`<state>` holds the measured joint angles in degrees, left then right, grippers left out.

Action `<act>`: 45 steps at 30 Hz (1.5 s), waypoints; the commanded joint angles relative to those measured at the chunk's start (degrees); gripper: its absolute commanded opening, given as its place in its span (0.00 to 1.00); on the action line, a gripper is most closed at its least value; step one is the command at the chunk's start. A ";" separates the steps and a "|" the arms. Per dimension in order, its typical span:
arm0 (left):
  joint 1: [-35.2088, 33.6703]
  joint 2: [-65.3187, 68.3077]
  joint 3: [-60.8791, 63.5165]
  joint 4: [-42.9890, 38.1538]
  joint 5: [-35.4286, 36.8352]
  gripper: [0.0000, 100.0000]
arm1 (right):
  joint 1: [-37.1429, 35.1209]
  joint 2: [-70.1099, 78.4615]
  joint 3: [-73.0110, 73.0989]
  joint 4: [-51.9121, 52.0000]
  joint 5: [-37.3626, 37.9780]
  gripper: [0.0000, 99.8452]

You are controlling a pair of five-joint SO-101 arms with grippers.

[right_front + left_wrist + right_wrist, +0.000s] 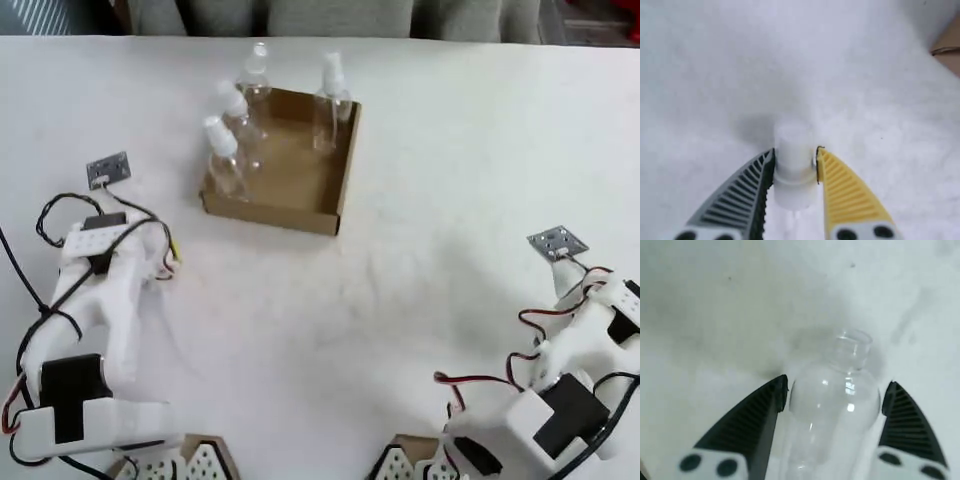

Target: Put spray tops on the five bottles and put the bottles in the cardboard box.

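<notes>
A: From above, the box (270, 213) is being seen on the far half of the white table (450, 150), a little left of centre, open side up.

B: And four bottles (253, 75) (236, 115) (224, 160) (333, 95) are being kept upright inside it, each one capped in white. Three are being lined along the left wall, and one is being stood by the far right corner.

A: The left arm (100, 290) is being shown at the near left, close to the box. The right arm (570, 390) is being shown folded at the near right, well apart from it.

B: Down to the left claw (795, 150) now. A white top (792, 175) is being pinched there, with the grey finger (735, 205) being pressed to one side and the yellow finger (850, 200) to the other.

A: Nothing but table and an edge of cardboard is being seen behind that top.

B: Over to the right claw (837, 382). A clear bottle (832, 410) is being clasped at its shoulders between two black fingers (755, 425), spread wide around it.

A: Its neck is being pointed away from the camera, mouth open and bare, with the table behind it.
</notes>
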<state>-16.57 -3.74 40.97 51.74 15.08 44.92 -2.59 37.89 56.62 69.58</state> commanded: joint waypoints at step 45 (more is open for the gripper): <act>1.01 -0.92 -1.05 -0.53 -0.18 0.02 | -24.31 -29.41 3.25 10.86 -64.35 0.02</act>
<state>-16.57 -3.74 40.97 51.74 15.08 27.16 -28.35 41.14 71.38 6.81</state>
